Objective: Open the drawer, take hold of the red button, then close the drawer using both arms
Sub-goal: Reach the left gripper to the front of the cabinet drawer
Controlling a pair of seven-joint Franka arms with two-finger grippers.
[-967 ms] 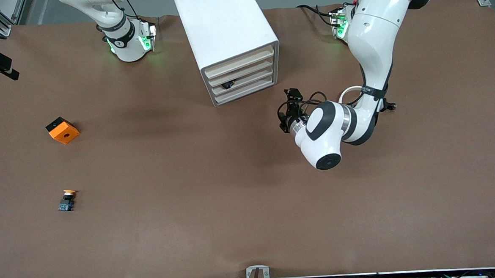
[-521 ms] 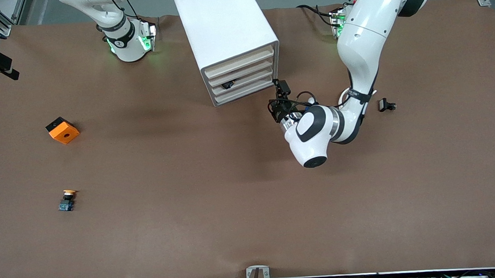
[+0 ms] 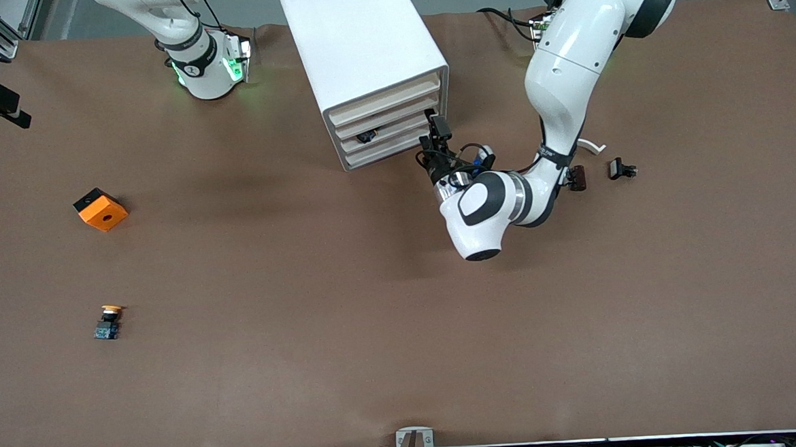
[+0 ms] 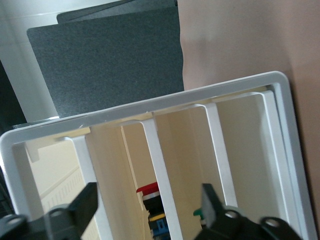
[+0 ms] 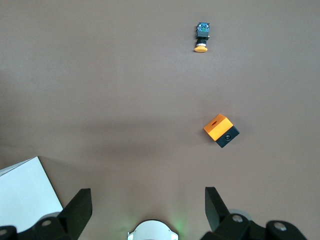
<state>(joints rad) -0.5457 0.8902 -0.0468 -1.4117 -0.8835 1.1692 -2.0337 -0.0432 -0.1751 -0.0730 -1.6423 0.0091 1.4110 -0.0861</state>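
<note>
The white cabinet (image 3: 361, 48) stands near the robots' edge with four cream-fronted drawers (image 3: 396, 129), all pushed in. A dark item (image 3: 366, 136) shows in the gap above a lower drawer front. In the left wrist view it is the red-capped button (image 4: 150, 190) with black body and blue base, inside the cabinet (image 4: 150, 107). My left gripper (image 3: 434, 132) is open and empty, just in front of the drawer fronts at the corner toward the left arm's end; its fingers (image 4: 87, 204) frame the button. My right gripper (image 5: 147, 202) is open and empty, high above the table, at the left edge of the front view.
An orange cube (image 3: 100, 209) and a yellow-orange-capped button (image 3: 108, 322) lie toward the right arm's end; both show in the right wrist view, cube (image 5: 221, 130), button (image 5: 202, 36). Two small black parts (image 3: 577, 177) (image 3: 621, 169) lie near the left arm. A green-capped item (image 4: 200, 213) sits in a neighbouring drawer.
My left arm has swung its open gripper across the table up to the cabinet's drawer fronts, uncovering a small black part on the table. The right arm has not moved.
</note>
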